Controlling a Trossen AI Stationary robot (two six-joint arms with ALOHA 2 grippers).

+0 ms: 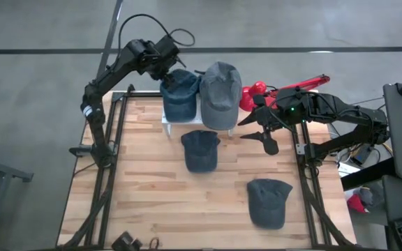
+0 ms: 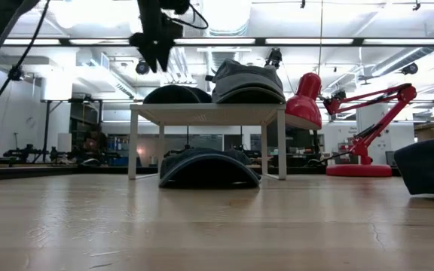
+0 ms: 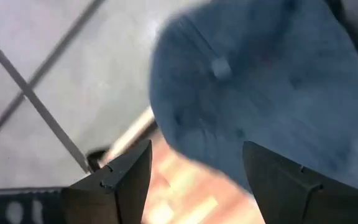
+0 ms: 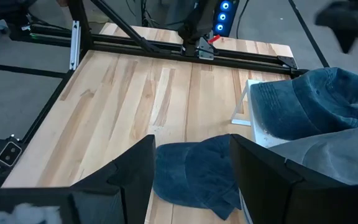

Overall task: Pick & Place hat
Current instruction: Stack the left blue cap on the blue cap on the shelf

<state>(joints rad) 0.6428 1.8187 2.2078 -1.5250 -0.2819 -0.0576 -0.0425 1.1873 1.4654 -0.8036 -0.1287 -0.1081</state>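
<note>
A blue hat [image 1: 180, 94] and a grey hat [image 1: 220, 90] rest side by side on a small white stand [image 2: 209, 111] at the table's far edge. My left gripper [image 1: 165, 66] hangs open just above and behind the blue hat [image 3: 260, 81], clear of it in the low view [image 2: 157, 49]. A dark blue hat [image 1: 201, 150] lies on the table in front of the stand, partly under it in the low view [image 2: 206, 167]. Another dark hat [image 1: 269, 202] lies near the right front. My right gripper [image 1: 265, 136] waits open at the right, above the table.
A red desk lamp [image 1: 257, 94] stands just right of the stand at the far right. Black frame rails [image 1: 110, 160] run along the table's left and right sides. Bare wood [image 1: 138, 188] spreads over the left and near parts of the table.
</note>
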